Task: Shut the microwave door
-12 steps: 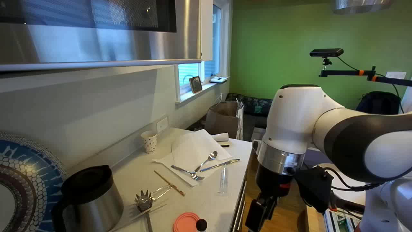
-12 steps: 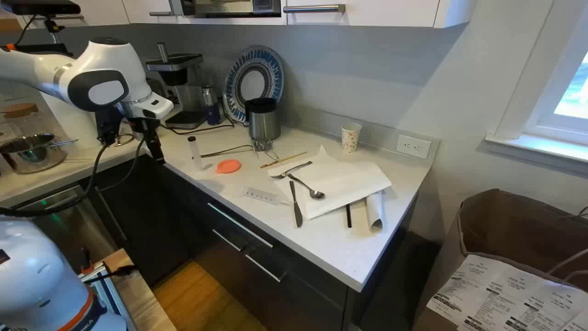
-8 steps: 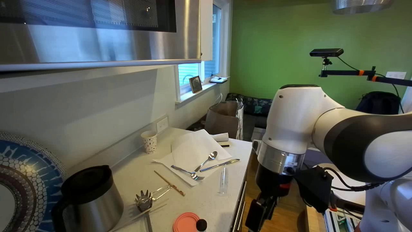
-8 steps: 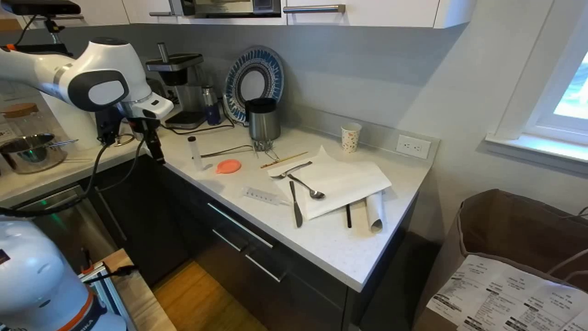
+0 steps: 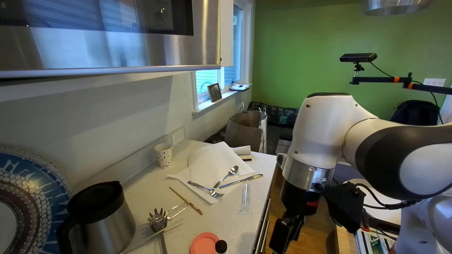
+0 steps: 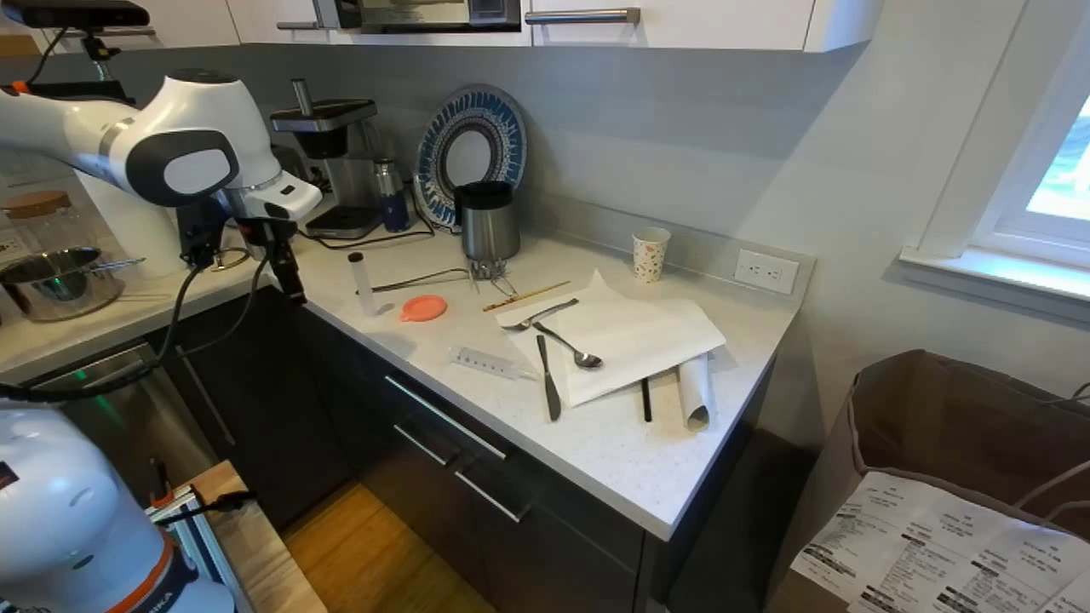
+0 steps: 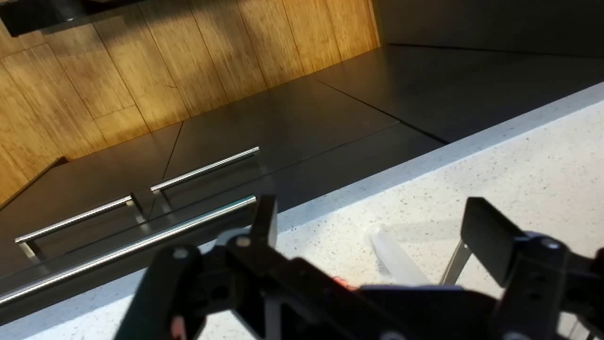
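Note:
The microwave (image 6: 417, 12) shows only by its lower front at the top edge in an exterior view, set among white cabinets. The microwave door (image 5: 116, 49), dark glass framed in steel, fills the upper left in an exterior view. A narrow dark and steel piece at the microwave's left seems to be the door (image 6: 338, 13) standing out from the front; its top is out of frame. My gripper (image 5: 283, 234) points down, well below and apart from the door, near the counter edge (image 6: 285, 268). In the wrist view my gripper (image 7: 370, 222) is open and empty.
The white counter (image 6: 596, 460) carries a steel carafe (image 6: 490, 226), a patterned plate (image 6: 434, 136), white paper (image 6: 656, 332), cutlery, a cup (image 6: 651, 254), clear tubes and an orange lid (image 6: 423, 308). A coffee machine (image 6: 336, 162) stands behind the gripper. Drawer handles (image 7: 207, 167) jut out below.

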### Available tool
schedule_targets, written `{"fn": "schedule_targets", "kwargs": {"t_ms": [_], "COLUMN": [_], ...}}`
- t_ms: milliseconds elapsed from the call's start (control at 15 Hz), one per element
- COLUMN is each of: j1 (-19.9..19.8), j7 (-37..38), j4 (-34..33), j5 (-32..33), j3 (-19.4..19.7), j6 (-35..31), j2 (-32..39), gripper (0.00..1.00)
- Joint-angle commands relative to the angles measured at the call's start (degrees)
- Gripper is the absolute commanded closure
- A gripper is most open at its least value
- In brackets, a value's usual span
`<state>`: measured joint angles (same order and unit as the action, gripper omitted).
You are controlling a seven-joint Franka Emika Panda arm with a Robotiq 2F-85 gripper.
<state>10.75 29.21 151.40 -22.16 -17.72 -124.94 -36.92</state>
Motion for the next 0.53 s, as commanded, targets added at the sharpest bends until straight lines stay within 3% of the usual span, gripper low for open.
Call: {"fn": "schedule_targets", "kwargs": {"t_ms": [0, 467], "j1": [0.2, 1.9], "j7": [0.0, -3.2], "j4": [-0.9, -8.6], "j5": [1.0, 10.0], "j3": [-0.2, -4.4], "j6": [0.2, 1.3], "j2": [-0.1, -2.6], "gripper": [0.00, 0.00]}}
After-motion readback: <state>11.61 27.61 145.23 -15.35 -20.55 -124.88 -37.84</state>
